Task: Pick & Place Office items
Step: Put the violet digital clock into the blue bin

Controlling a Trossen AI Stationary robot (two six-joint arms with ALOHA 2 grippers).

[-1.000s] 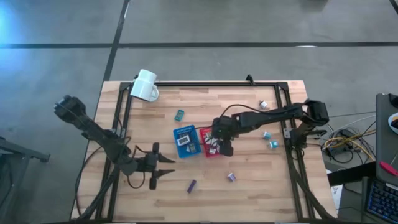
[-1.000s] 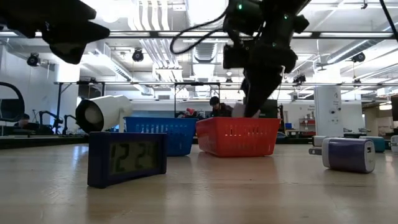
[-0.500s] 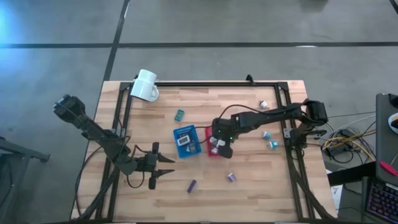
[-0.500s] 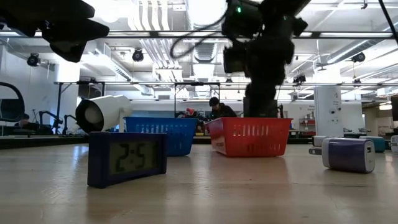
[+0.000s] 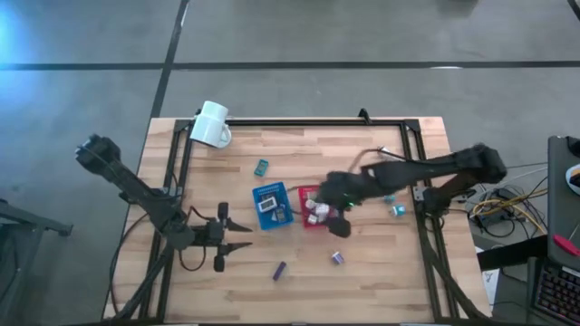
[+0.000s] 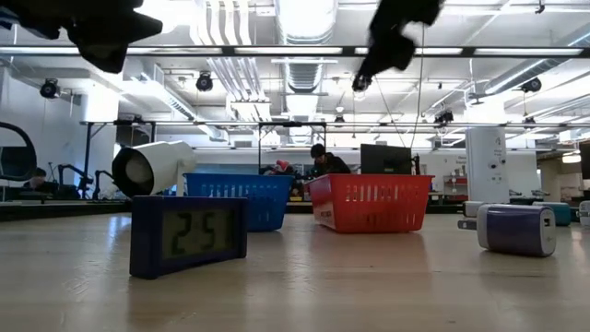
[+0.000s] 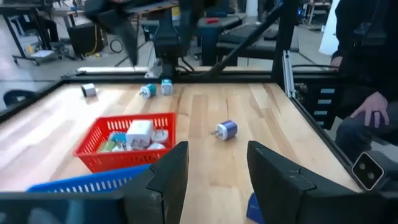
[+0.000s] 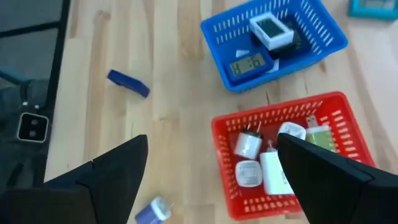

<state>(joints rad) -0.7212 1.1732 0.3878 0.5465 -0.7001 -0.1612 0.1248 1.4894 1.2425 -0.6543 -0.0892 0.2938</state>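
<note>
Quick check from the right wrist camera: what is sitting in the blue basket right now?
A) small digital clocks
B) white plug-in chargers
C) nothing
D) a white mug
A: the blue basket holds small digital clocks with number displays showing, while the white chargers lie in the red basket beside it.

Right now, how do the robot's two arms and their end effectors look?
Both arms are dark, nearly black, built of slim jointed links with black cables looping alongside. The left end effector ends in two thin pointed fingers. The right end effector has broad, dark, wedge-shaped fingers. No markings are legible.
</note>
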